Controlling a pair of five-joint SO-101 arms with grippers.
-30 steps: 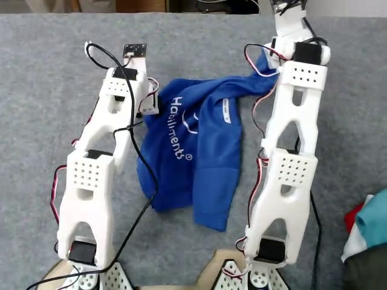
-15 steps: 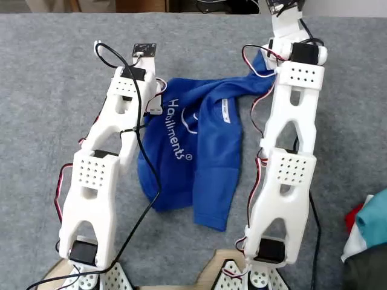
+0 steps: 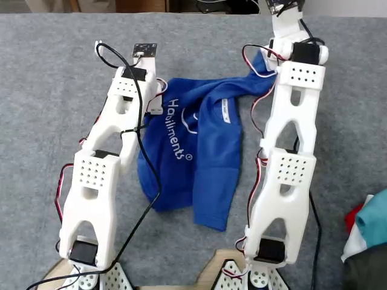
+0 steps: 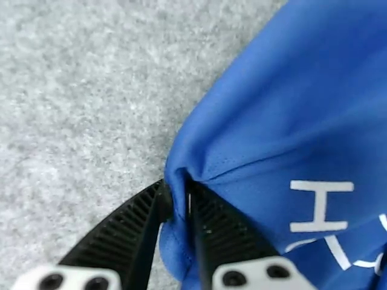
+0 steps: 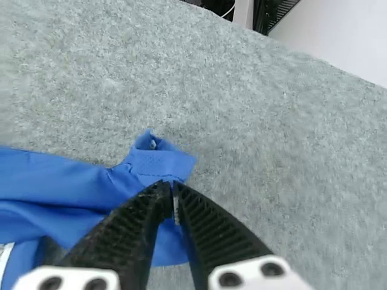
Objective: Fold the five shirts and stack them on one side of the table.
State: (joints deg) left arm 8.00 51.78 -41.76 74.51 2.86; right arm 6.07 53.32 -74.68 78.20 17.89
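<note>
Where the two arms reach out side by side, the blue shirt (image 3: 193, 151) lies crumpled on the grey table cover (image 3: 48, 72) between them, its white lettering facing up. One long part of it is drawn out towards the far right. A lower flap is folded over itself on the near side.

The left pincer (image 4: 178, 193) is clenched on a fold at the shirt's edge. The cloth is pinched between its ribbed black fingers (image 4: 130, 223), and the white lettering lies just beside the grip. Bare grey cover lies on the pincer's other side.

The right pincer (image 5: 171, 190) is clamped on the drawn-out end of the shirt. A small blue corner sticks out just past its tips, and the rest of the cloth trails away to one side. Grey cover runs on beyond it, up to a white wall (image 5: 338, 30).

From above, the right arm (image 3: 290, 151) lies over the shirt's right edge and hides the pinched end. The left arm (image 3: 103, 163) covers part of the left edge. A black cable (image 3: 145, 163) hangs from that arm and crosses the shirt's lower left part.

A heap of clothes (image 3: 366, 232), teal, red, white and dark, sits at the near right edge of the table, well apart from both pincers. A wooden base (image 3: 205, 269) carries the arms at the near edge.
</note>
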